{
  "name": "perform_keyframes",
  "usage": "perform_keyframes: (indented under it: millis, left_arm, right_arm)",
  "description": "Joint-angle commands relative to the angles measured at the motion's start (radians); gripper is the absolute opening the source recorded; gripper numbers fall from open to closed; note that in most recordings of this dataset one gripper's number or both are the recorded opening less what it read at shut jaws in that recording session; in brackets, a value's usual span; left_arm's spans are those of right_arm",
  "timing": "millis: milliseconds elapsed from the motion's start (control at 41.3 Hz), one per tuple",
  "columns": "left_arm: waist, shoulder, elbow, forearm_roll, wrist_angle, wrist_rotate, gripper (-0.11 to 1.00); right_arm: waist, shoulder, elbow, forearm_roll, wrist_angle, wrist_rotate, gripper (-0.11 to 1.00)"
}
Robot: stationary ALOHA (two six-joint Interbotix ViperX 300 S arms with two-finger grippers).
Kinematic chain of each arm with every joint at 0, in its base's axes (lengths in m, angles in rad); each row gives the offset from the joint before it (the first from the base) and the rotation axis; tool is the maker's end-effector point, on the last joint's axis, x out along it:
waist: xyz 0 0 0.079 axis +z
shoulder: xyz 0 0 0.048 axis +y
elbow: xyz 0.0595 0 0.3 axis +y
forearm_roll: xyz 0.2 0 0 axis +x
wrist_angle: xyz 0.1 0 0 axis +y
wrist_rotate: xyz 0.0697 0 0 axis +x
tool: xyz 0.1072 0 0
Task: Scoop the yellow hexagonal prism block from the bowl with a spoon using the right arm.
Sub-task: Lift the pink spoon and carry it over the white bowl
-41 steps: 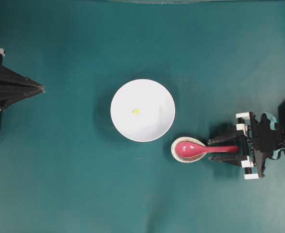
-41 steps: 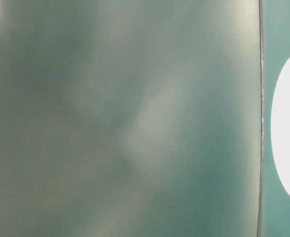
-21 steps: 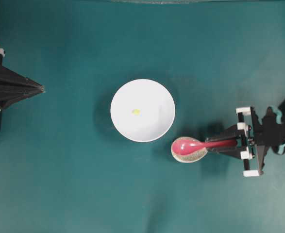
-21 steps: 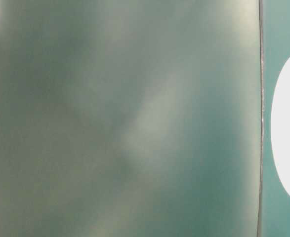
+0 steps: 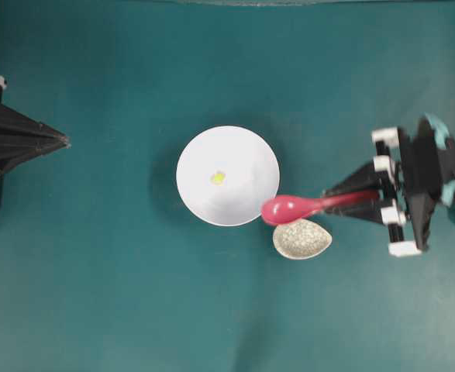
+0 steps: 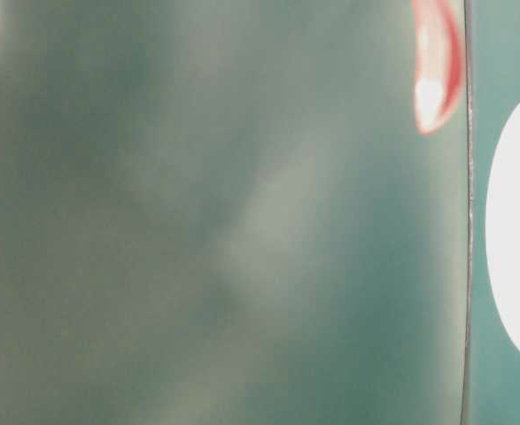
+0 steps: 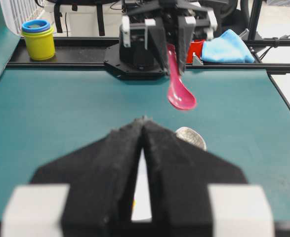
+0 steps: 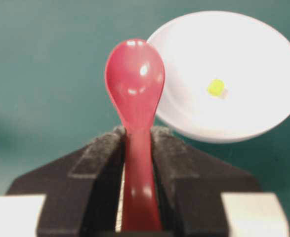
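Observation:
The white bowl (image 5: 243,151) sits mid-table with the tiny yellow hexagonal prism block (image 5: 218,177) lying inside it. My right gripper (image 5: 337,197) is shut on the handle of the pink-red spoon (image 5: 287,208), which hangs in the air with its scoop at the bowl's lower right rim. In the right wrist view the spoon (image 8: 135,79) juts straight out from the gripper (image 8: 137,134), with the bowl (image 8: 253,44) and the block (image 8: 216,87) ahead to the right. My left gripper (image 5: 63,142) rests shut at the far left edge, holding nothing.
A small speckled beige dish (image 5: 302,238) lies just below the spoon, right of the bowl. In the left wrist view a yellow cup with a blue rim (image 7: 38,39) and a blue cloth (image 7: 226,47) sit beyond the table's far edge.
The right gripper closed on the spoon handle, lifted the spoon out of the speckled dish and carried it up and left to the bowl's rim. The left arm stayed still.

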Motion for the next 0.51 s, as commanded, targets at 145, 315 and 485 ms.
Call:
perform_keyframes:
  millis: [145, 315, 485]
  left_arm:
    - [0.0, 0.006, -0.031, 0.003, -0.005, 0.0, 0.06]
    - [0.0, 0.006, -0.032, 0.003, -0.008, 0.002, 0.06]
    - [0.0, 0.006, -0.031, 0.003, -0.003, 0.0, 0.06]
  right_arm:
    - [-0.167, -0.008, -0.15, -0.006, 0.268, 0.0, 0.24]
    - [-0.224, 0.035, -0.238, -0.006, 0.373, 0.009, 0.24]
    - [-0.253, 0.1, -0.314, -0.006, 0.468, 0.052, 0.24]
